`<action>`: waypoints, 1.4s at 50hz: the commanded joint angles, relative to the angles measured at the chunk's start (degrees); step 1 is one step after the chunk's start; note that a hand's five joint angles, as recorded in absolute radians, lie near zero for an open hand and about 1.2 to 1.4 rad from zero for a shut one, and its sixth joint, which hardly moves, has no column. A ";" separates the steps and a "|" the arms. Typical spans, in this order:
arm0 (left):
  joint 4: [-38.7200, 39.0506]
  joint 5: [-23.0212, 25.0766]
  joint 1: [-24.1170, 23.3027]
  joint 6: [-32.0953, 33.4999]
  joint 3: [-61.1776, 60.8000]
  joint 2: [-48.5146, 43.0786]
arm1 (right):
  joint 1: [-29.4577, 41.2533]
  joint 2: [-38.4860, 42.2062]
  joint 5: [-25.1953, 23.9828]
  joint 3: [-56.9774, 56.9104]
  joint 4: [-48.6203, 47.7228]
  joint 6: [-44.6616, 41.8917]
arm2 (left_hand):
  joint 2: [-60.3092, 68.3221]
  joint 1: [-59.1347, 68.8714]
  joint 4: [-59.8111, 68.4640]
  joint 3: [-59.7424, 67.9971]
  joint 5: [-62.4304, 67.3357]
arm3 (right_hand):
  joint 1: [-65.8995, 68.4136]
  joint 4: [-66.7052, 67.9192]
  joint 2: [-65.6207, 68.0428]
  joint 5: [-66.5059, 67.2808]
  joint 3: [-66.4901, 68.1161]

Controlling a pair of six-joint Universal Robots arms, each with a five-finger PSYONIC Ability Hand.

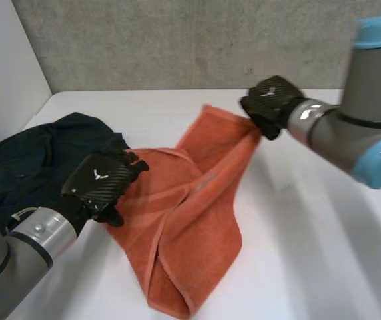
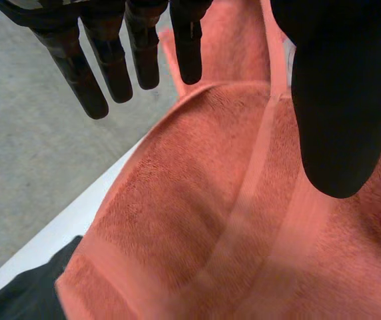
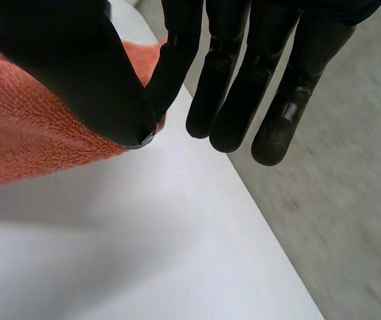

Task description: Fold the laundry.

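An orange towel (image 1: 190,200) lies crumpled and partly doubled over in the middle of the white table (image 1: 310,253). My right hand (image 1: 274,100) is at the towel's far right corner and lifts it well clear of the table. In the right wrist view its thumb (image 3: 77,73) and a finger pinch the corner of the towel (image 3: 30,133), while the other fingers stay straight. My left hand (image 1: 100,180) hovers over the towel's left edge. In the left wrist view its fingers (image 2: 110,60) are straight and spread above the towel (image 2: 197,220), holding nothing.
A dark garment (image 1: 30,160) lies heaped at the table's left, just behind my left hand and touching the towel. A concrete wall (image 1: 177,40) runs along the table's far edge and a white panel (image 1: 4,67) stands on the left. Bare table (image 3: 144,253) stretches on the right.
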 commanded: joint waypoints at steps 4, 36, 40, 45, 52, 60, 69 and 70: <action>1.33 11.13 -1.29 3.48 0.46 -4.27 | -8.98 -9.93 -0.28 20.21 -4.56 -3.83 | 0.30 -0.47 0.52 0.20 0.95 | 24.18 11.93 12.73 13.16 12.54; -5.26 16.50 -1.91 21.77 5.65 -12.88 | -9.79 -11.69 -3.89 28.49 -6.49 0.46 | 52.95 52.17 53.17 52.85 53.60 | -37.14 -49.39 -48.59 -48.16 -48.78; -5.26 14.48 -2.08 21.68 5.47 -12.53 | -4.35 -11.70 -3.71 25.33 -6.14 8.89 | 53.12 52.34 53.34 53.02 53.77 | -38.33 -50.59 -49.78 -49.35 -49.97; -5.26 10.27 -1.65 21.59 5.12 -10.86 | 0.93 -8.54 -4.76 20.23 -2.81 14.36 | 55.63 54.86 55.85 55.54 56.28 | -38.16 -50.42 -49.61 -49.18 -49.80; -5.26 4.90 -1.20 21.33 3.89 -8.93 | 10.07 3.06 -4.59 9.08 1.68 13.75 | 59.67 58.90 59.89 59.58 60.33 | -37.32 -49.58 -48.77 -48.35 -48.97; -5.08 4.28 -1.12 21.15 2.13 -8.49 | 11.66 12.03 2.69 2.48 2.74 9.35 | 51.14 50.37 51.36 51.04 51.79 | -23.89 -36.15 -35.34 -34.91 -35.53; -4.47 4.11 1.26 20.36 3.01 -8.49 | 11.66 12.83 9.82 3.17 0.28 6.71 | 12.09 11.31 12.31 11.99 12.74 | -11.42 -23.68 -22.87 -22.45 -23.07; -4.47 4.11 1.52 19.58 3.44 -8.49 | 11.49 12.48 9.82 3.87 -0.16 6.89 | 11.74 10.97 11.96 11.65 12.39 | -10.25 -22.51 -21.70 -21.27 -21.89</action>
